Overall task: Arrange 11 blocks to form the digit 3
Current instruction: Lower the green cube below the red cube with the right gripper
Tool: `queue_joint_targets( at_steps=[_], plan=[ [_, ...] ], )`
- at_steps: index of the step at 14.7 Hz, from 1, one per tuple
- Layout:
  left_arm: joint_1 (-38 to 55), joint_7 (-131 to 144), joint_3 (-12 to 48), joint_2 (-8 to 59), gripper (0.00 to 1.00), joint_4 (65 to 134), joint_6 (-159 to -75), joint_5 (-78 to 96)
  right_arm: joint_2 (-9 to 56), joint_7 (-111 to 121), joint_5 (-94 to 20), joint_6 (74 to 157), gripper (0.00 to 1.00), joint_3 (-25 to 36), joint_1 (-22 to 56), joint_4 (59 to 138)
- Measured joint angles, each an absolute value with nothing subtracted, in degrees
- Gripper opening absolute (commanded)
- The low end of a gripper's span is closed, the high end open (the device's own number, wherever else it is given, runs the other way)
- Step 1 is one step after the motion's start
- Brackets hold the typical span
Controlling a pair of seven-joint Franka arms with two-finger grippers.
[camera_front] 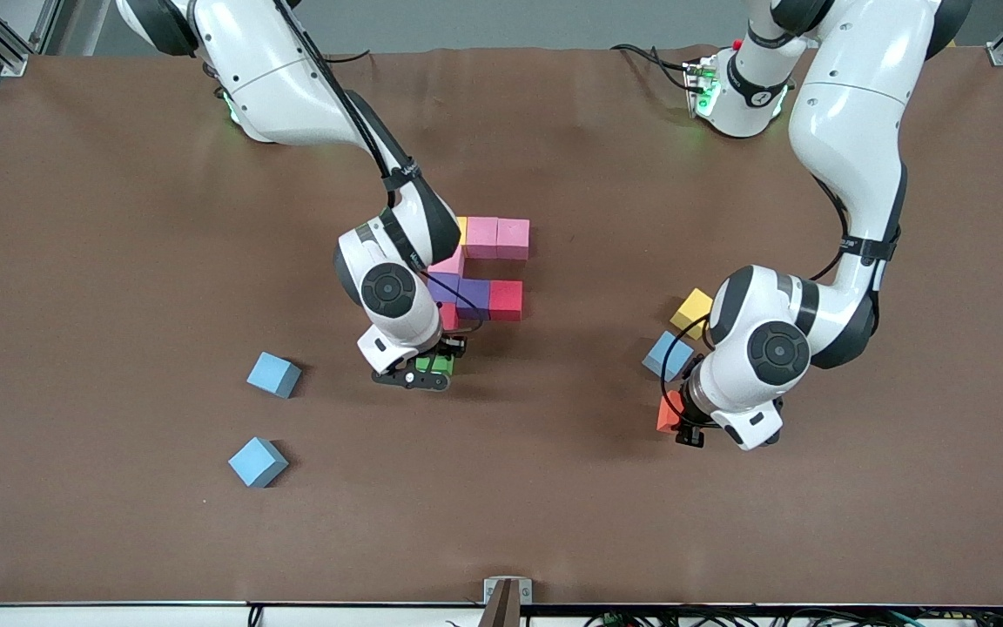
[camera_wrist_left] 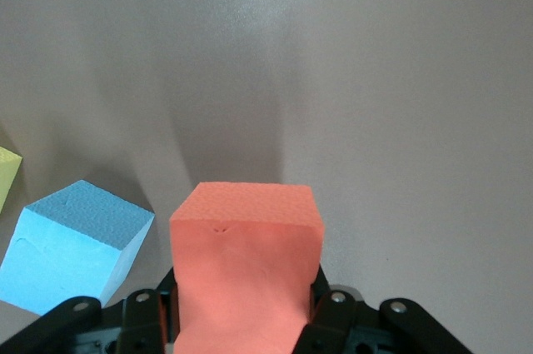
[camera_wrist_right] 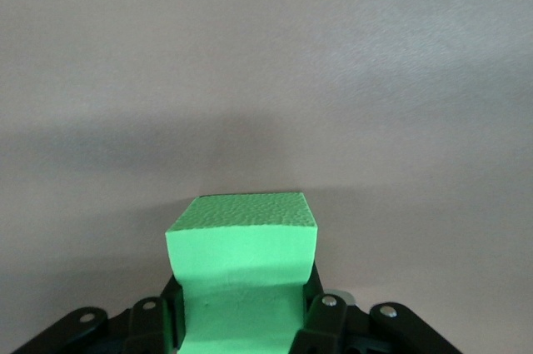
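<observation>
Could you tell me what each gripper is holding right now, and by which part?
The left gripper is shut on the orange block, pinching its two opposite side faces. The right gripper holds the green block the same way.

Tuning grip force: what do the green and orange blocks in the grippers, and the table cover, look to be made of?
Green block: likely soft matte foam; pebbled face, sides pinched in by the right gripper.
Orange block: same foam look; grainy, waisted in the left gripper.
Table cover: brown matte sheet, perhaps paper or felt; faint wrinkles.
</observation>
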State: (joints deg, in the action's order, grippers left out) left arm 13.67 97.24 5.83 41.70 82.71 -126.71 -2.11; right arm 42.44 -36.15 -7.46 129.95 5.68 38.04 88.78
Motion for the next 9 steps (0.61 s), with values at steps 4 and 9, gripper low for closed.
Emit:
queue_joint_targets(
  at_steps=[4,9],
  plan=[
    [13.67,97.24,5.82,41.72,0.36,82.71,-126.71,-2.11,42.44,-36.74,-7.28,130.29,0.0,5.92,38.05,88.89],
    [13.65,97.24,5.81,41.77,0.36,82.71,-126.71,-2.11,42.44,-37.48,-7.2,130.42,0.0,5.94,38.1,88.91]
  ],
)
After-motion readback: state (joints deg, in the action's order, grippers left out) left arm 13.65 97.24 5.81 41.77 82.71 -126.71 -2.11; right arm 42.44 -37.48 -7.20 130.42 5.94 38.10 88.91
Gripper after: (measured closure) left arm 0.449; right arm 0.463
